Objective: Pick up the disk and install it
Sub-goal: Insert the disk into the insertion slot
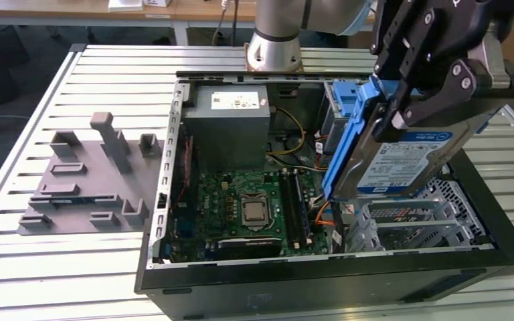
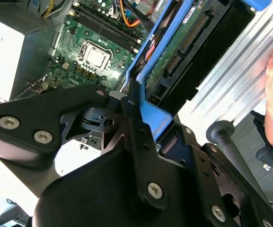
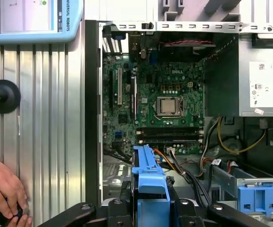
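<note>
The disk (image 1: pixel 398 160), a silver drive with a white-and-blue label in a blue bracket, hangs tilted on edge above the right side of the open computer case (image 1: pixel 328 281) in the exterior view. My gripper (image 1: pixel 420 110) is shut on its upper end. In the second wrist view the disk's green underside (image 2: pixel 174 53) shows beyond the black fingers (image 2: pixel 131 113). The first wrist view has its blue bracket (image 3: pixel 148 176) clamped in my gripper (image 3: pixel 150 204), over the case interior.
Inside the case lie the motherboard (image 1: pixel 248 207), a grey power-supply box (image 1: pixel 230 117), cables and a metal drive cage (image 1: pixel 417 224). Another blue bracket (image 3: pixel 261 198) sits in the bay. A grey fixture (image 1: pixel 88 180) lies on the slatted table. A person's hand (image 3: pixel 1 189) rests beside the case.
</note>
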Motion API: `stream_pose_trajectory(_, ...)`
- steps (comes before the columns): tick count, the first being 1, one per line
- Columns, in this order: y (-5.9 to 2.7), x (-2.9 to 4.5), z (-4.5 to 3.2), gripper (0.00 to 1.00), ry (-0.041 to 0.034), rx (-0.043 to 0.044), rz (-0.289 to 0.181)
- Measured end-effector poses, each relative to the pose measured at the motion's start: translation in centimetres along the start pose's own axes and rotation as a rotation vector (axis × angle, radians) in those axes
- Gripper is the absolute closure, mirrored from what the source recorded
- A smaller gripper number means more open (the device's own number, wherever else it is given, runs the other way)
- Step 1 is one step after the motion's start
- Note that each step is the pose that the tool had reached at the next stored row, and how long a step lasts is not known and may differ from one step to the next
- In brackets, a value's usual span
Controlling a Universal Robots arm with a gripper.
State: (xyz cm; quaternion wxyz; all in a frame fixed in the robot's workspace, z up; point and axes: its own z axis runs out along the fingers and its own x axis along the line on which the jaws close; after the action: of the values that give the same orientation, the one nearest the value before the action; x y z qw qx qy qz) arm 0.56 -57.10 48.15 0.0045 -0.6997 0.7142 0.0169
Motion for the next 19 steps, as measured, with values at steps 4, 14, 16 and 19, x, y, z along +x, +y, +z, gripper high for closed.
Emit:
stream_pose_trajectory(4, -0.63, 0.49, 0.39, 0.64, -0.0002, 0.0001, 0.000)
stream_pose_trajectory(14, -2.76, 0.59, 1.12, 0.64, 0.0001, -0.0004, 0.000)
stream_pose_trajectory(16, -3.12, 0.59, 1.30, 0.64, 0.0000, -0.0005, 0.000)
stream_pose_trajectory(19, -3.68, 0.58, 1.60, 0.64, 0.0001, -0.0013, -0.005)
